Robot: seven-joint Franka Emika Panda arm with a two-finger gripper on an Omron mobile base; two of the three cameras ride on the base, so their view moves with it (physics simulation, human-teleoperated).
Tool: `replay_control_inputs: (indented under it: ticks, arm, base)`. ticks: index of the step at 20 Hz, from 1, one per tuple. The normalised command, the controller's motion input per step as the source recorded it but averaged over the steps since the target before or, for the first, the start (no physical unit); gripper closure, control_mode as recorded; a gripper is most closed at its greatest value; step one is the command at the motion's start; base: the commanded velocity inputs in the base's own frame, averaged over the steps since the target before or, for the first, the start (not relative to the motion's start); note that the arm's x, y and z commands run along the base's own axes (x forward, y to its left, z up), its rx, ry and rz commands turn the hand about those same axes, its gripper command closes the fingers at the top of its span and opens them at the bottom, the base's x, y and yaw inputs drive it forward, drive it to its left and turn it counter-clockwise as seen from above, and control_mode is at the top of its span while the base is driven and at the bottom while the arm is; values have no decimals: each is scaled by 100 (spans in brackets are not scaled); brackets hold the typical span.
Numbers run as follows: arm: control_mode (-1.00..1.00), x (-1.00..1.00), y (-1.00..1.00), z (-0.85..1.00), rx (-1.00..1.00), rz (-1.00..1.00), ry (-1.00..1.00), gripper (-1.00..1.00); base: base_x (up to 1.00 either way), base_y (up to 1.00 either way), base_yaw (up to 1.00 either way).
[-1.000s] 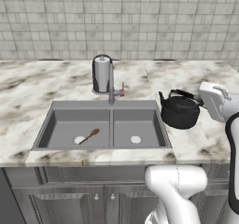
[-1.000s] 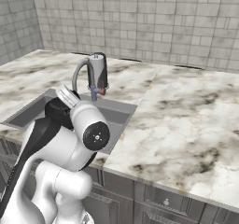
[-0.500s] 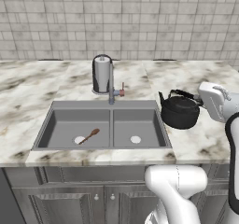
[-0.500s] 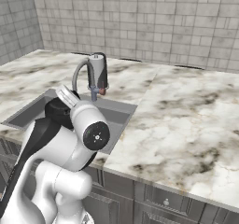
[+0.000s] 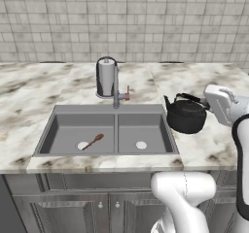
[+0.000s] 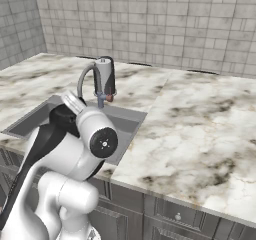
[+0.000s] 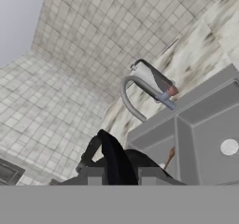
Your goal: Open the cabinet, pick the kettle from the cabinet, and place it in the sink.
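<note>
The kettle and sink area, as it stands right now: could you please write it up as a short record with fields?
kettle: black kettle, held by its handle, to the right of the sink and outside it
gripper: gripper shut on the kettle's arched handle
sink: double-basin sink, a wooden utensil lying in its left basin
faucet: faucet behind the divider
task state: kettle not yet in the sink

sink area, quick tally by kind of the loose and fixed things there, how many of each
kettle: 1, black, held by its handle in the tool
wooden spoon: 1, in the left basin
paper towel roll: 1
faucet: 1
sink basins: 2
total: 6
</note>
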Motion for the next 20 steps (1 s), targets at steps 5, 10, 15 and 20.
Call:
replay_control_inputs:
  ticks: [5, 10, 15, 20]
  arm:
    - [-100, 17, -2, 0, 0, 0, 2, 100]
    - [-100, 19, -12, -8, 0, 4, 2, 100]
    - [-100, 23, -3, -22, -6, 3, 0, 100]
    - [-100, 24, 1, -35, -12, 3, 0, 100]
  base:
    - [0, 0, 0]
    - [0, 0, 0]
    - [0, 0, 0]
    - [0, 0, 0]
